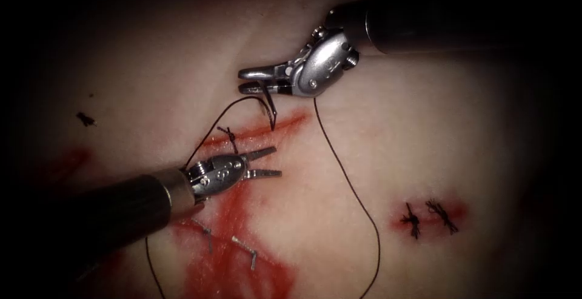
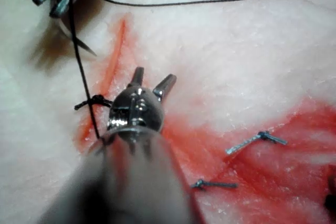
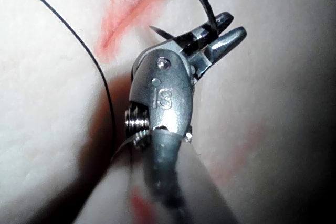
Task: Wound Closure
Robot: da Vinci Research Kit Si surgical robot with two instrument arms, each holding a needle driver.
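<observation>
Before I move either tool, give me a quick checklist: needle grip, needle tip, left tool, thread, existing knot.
1. Right tool shut on the needle, near its swaged end: ok.
2. Needle tip out of the tissue, poised over the cut: ok.
3. Left tool open and empty: ok.
4. Thread running loose across the tissue: ok.
5. Knot seated on the cut: ok.
6. Thread free of left tool's shaft: cannot tell.

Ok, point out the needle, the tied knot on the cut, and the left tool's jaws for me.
needle (image 1: 269,106), endoscope view, on the curved body below the right tool's jaws that hold it.
knot (image 2: 96,99), left wrist view, on the tied stitch over the cut.
left tool (image 1: 262,162), endoscope view, midway between its open, empty jaws.
</observation>
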